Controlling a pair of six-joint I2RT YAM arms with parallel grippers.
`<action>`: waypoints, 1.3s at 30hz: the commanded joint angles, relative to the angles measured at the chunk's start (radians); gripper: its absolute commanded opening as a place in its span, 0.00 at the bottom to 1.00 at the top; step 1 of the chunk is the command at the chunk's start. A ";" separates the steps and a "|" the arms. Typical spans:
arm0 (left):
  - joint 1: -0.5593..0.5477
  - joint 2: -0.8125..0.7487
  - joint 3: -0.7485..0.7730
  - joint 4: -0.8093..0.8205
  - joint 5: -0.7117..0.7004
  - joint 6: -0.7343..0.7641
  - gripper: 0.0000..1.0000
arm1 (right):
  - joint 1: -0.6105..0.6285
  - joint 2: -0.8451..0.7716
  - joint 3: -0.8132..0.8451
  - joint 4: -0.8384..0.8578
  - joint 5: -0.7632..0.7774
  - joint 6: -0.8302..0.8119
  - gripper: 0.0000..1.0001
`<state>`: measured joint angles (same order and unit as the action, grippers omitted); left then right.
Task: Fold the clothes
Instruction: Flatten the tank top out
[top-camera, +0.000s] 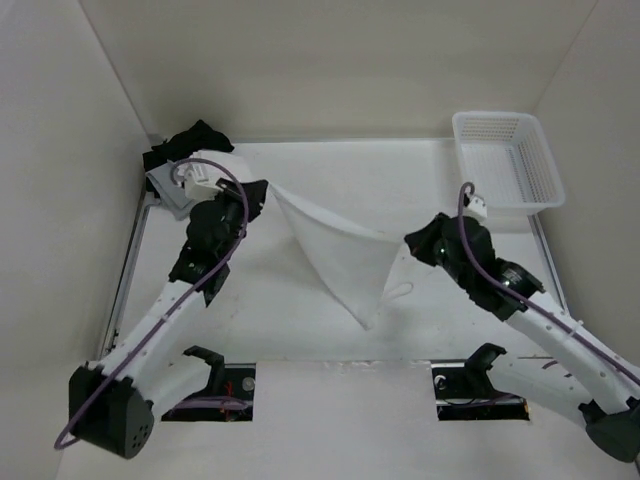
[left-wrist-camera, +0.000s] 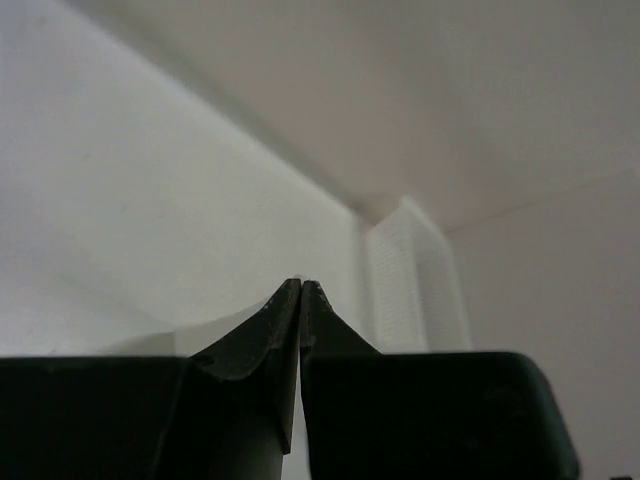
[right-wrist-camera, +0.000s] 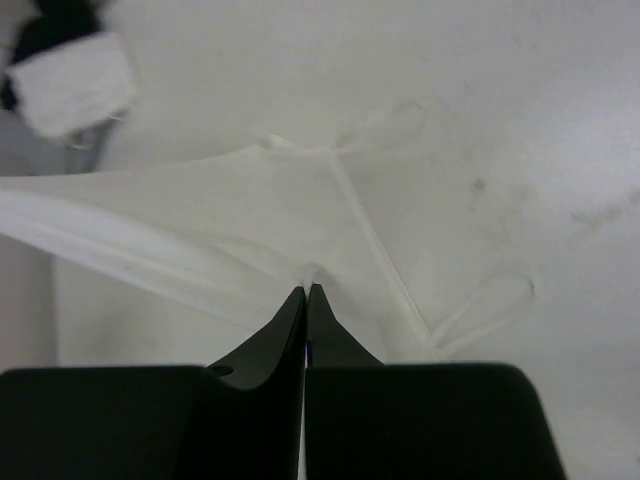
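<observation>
The left gripper is closed on one corner of the top. In the left wrist view its fingertips are pressed together and tilted up toward the far wall. The left arm runs from the near left corner along the table's left edge, then bends inward at the wrist.

The right gripper is clamped on the opposite corner. In its wrist view the fingers pinch a fold of cloth and point down at the table. The right arm slants in from the near right corner.

The top is pulled taut between the two grippers across the table's middle, drooping to a point toward the near edge. One strap lies looped on the table just nearward of the right gripper.

A heap fills the far left corner, close behind the left gripper. A basket sits in the far right corner, apart from the right gripper. Open table shows along the near edge and along the far edge between heap and basket.
</observation>
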<state>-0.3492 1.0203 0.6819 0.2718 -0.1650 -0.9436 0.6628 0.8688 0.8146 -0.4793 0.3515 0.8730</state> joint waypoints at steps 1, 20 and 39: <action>-0.049 -0.190 0.143 -0.018 -0.036 0.031 0.01 | 0.063 -0.065 0.220 0.073 0.042 -0.215 0.00; -0.244 -0.441 0.202 -0.286 -0.307 0.243 0.01 | 0.601 -0.106 0.496 -0.110 0.491 -0.356 0.00; 0.118 0.402 0.499 0.049 -0.073 0.140 0.01 | -0.349 0.608 0.773 0.231 -0.416 -0.339 0.00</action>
<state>-0.2703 1.4395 1.0496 0.1982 -0.3061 -0.7742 0.3439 1.4864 1.4120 -0.3115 -0.0105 0.5510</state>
